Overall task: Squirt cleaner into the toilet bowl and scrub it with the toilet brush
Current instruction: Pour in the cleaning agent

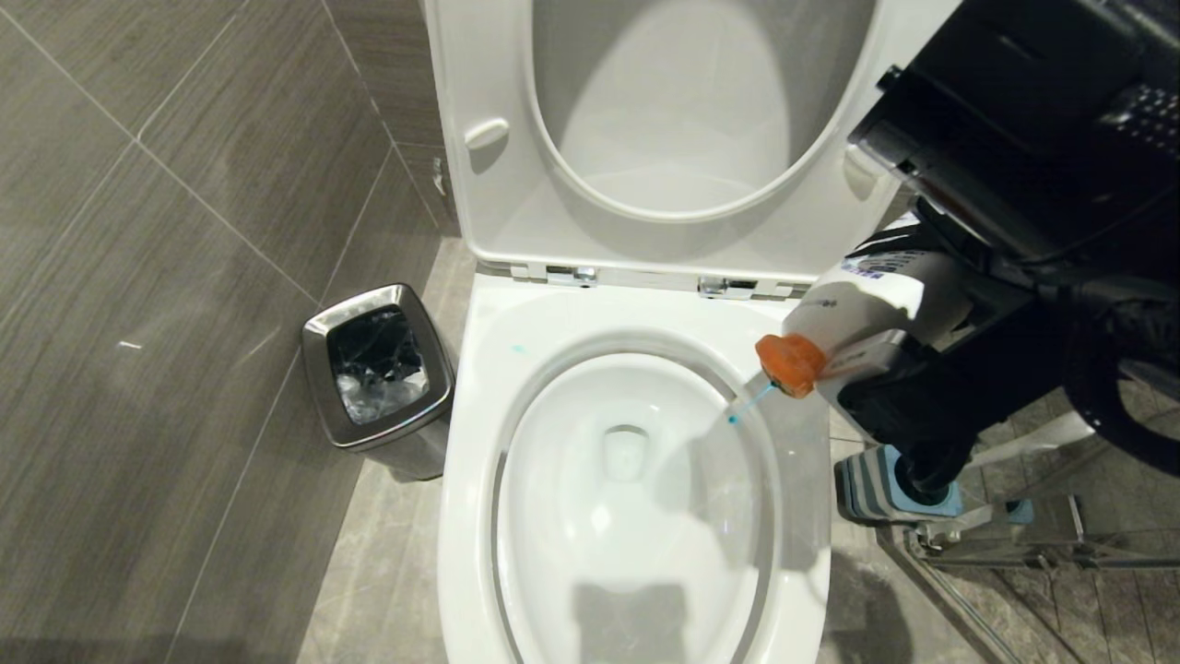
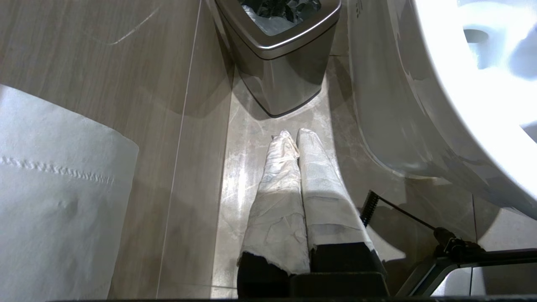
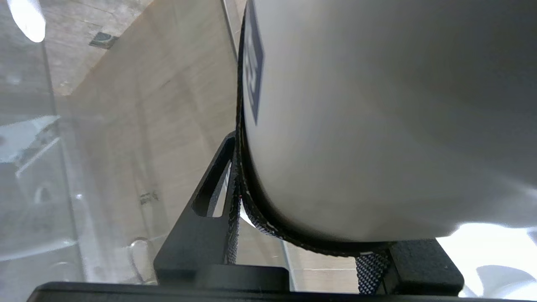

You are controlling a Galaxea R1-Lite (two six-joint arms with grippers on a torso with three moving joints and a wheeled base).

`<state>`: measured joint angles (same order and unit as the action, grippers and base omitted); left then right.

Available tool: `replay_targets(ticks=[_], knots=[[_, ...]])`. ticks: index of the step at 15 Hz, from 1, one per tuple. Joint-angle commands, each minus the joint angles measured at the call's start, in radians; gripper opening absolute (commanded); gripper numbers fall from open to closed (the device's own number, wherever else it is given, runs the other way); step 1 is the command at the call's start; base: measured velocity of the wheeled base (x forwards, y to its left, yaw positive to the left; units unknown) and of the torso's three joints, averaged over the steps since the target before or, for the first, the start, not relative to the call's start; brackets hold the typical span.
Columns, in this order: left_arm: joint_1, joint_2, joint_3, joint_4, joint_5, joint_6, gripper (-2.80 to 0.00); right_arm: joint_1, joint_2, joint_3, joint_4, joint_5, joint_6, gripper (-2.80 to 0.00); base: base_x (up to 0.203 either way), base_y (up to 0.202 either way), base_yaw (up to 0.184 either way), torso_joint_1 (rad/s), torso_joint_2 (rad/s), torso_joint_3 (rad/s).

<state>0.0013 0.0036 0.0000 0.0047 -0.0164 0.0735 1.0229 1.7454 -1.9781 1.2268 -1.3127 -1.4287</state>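
Note:
The white toilet bowl (image 1: 590, 516) fills the middle of the head view, seat and lid raised. My right gripper (image 1: 890, 318) is shut on a white bottle (image 1: 857, 309) with an orange cap (image 1: 788, 364), tilted over the bowl's right rim. A thin turquoise stream of cleaner (image 1: 751, 403) runs from the cap into the bowl. The bottle (image 3: 377, 126) fills the right wrist view, clamped in the gripper (image 3: 310, 247). The toilet brush's black head (image 1: 926, 475) seems to sit in a blue-grey holder (image 1: 871, 489) on the floor under that arm. My left gripper (image 2: 295, 134) hangs shut above the floor left of the bowl (image 2: 461, 96).
A small steel bin (image 1: 318, 332) with a black liner stands left of the toilet, just ahead of the left gripper (image 2: 285, 54). A toilet paper sheet (image 2: 54, 188) hangs on the tiled wall. A glass partition with a metal frame (image 1: 1014, 553) stands right of the toilet.

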Motion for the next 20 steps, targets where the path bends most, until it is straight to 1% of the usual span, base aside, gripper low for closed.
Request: replay_targets(ticks=[1, 6, 9, 12, 17, 20], knots=[[0.000, -0.001, 0.000, 0.000, 0.000, 0.000, -2.80, 0.006, 0.017, 0.001, 0.013, -0.049, -0.009, -2.80, 0.000, 0.000, 0.000, 0.000, 0.00, 0.000], [0.000, -0.001, 0.000, 0.000, 0.000, 0.000, -2.80, 0.009, 0.008, 0.002, 0.005, -0.050, 0.008, -2.80, 0.000, 0.000, 0.000, 0.000, 0.00, 0.000], [0.001, -0.001, 0.000, 0.000, 0.000, 0.000, -2.80, 0.010, 0.006, -0.001, -0.004, -0.048, 0.045, -2.80, 0.000, 0.000, 0.000, 0.000, 0.00, 0.000], [0.001, -0.001, 0.000, 0.000, 0.000, 0.000, -2.80, 0.020, 0.019, 0.001, -0.087, -0.037, 0.048, -2.80, 0.000, 0.000, 0.000, 0.000, 0.00, 0.000], [0.000, -0.001, 0.000, 0.000, 0.000, 0.000, -2.80, 0.025, 0.040, 0.001, -0.133, -0.037, 0.048, -2.80, 0.000, 0.000, 0.000, 0.000, 0.00, 0.000], [0.001, -0.001, 0.000, 0.000, 0.000, 0.000, -2.80, 0.032, 0.053, 0.001, -0.199, -0.036, 0.048, -2.80, 0.000, 0.000, 0.000, 0.000, 0.00, 0.000]])
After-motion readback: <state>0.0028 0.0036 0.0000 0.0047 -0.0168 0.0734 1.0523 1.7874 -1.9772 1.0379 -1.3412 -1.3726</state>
